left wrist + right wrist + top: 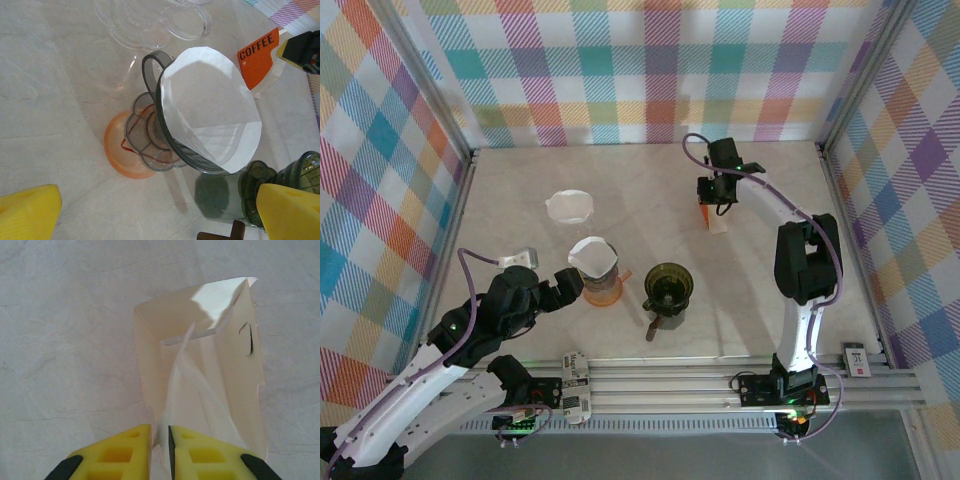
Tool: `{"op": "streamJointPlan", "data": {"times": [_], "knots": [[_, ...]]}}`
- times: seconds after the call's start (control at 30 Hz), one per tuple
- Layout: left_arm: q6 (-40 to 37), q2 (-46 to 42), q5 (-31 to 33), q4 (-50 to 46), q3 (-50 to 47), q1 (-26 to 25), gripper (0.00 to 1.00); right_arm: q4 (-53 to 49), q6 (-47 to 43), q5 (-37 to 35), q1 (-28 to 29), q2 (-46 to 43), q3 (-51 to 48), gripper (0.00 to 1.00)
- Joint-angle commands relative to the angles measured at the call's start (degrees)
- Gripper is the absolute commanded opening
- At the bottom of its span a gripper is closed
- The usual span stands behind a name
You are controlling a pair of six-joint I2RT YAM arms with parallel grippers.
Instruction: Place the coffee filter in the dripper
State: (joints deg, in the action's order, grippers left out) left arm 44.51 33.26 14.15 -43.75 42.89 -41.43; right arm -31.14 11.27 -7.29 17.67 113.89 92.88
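**While a coffee filter [210, 115] sits in the dripper [162, 127], the right tool [160, 432] nips at the box [240, 385]**

Though both arms are over the counter [520, 190], neither has anything in its grip. The white coffee filter lies opened out inside the grey dripper, its rim standing a little above the dripper's edge. The dripper rests on an orange stand [122, 155] and, from the left wrist camera, looks tipped to one side.

The left tool [570, 284] hangs just beside the dripper on the near-left side. Its yellow fingers [27, 212] are spread wide with nothing between them and touch neither the dripper nor the stand.

A green dripper [668, 283] stands just right of the dripper, close but apart from it. A clear lid [570, 206] lies beyond the dripper, toward the back wall.

The box, orange outside with the word COFFEE on it, is well off to the far right of the dripper. The right tool is there at its open top. Its fingers are drawn in to a narrow slit, and a thin pale sheet [187, 385] rising out of the box runs into that slit. It appears not yet to be pinched, though any contact is at the picture's lower edge and hard to read. The box's inner walls are plain cream, with a flap folded back at the far end.
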Motion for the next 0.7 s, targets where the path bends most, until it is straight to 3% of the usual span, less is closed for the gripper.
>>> {"op": "streamJointPlan", "data": {"times": [0.0, 0.1, 0.57, 0.67], "knots": [[-0.17, -0.37, 0.6, -0.13, -0.27, 0.61, 1.0, -1.14, -0.28, -0.81, 0.19, 1.5, 1.7, 0.23], [-0.06, -0.43, 0.52, -0.11, -0.36, 0.62, 1.0, -0.93, -0.28, -0.83, 0.17, 1.62, 1.51, 0.25], [0.21, -0.56, 0.24, 0.11, -0.62, 0.65, 1.0, -0.62, -1.07, -3.18, 0.6, -0.24, 1.29, 0.12], [0.28, -0.48, 0.17, 0.15, -0.72, 0.59, 1.0, -0.77, -1.24, -2.91, 0.72, -0.33, 1.33, 0.16]]}}
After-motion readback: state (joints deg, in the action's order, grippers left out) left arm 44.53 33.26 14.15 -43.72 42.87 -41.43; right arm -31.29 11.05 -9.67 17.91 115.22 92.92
